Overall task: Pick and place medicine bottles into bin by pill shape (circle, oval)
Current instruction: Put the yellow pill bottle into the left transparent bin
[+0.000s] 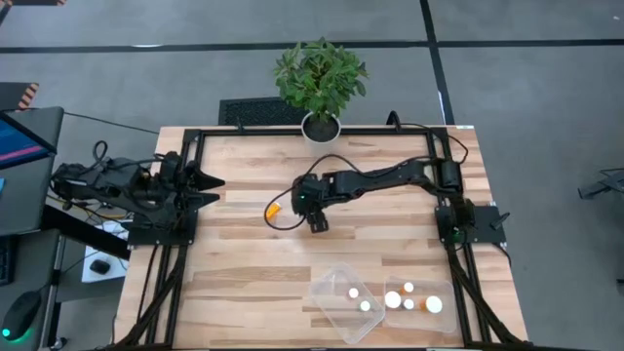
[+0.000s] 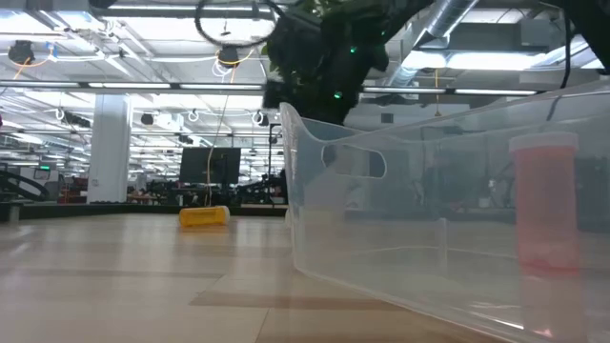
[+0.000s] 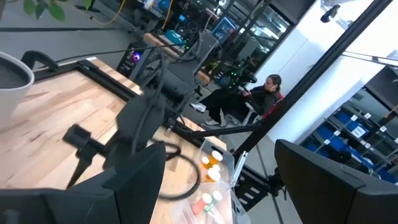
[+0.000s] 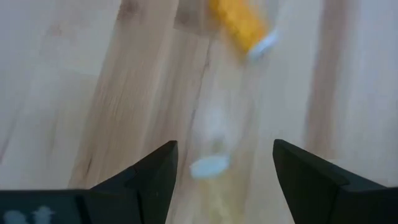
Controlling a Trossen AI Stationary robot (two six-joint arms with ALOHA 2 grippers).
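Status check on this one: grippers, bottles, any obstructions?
Right gripper open, empty, above table centre near a lying orange bottle. Left gripper open, parked at left edge. Other bottles already in clear bins. Nothing blocking.

Floor [image 1: 117, 78]: grey, smooth, crossed by dark lines that mark out large squares. Potted plant [image 1: 320, 83] in a white pot stands at 12 o'clock on the table's far edge; a black ribbed mat [image 1: 255, 111] lies on the floor just behind it. At 9 o'clock, a dark desk [image 1: 24, 171] with a lit screen at its corner.

Low view: large open hall, white columns [image 2: 110, 143], ceiling light strips [image 2: 143, 86], a dark monitor [image 2: 210, 164] far back. Left wrist view: a seated person [image 3: 264, 93] among workstations, blue shelving [image 3: 360, 134] behind.
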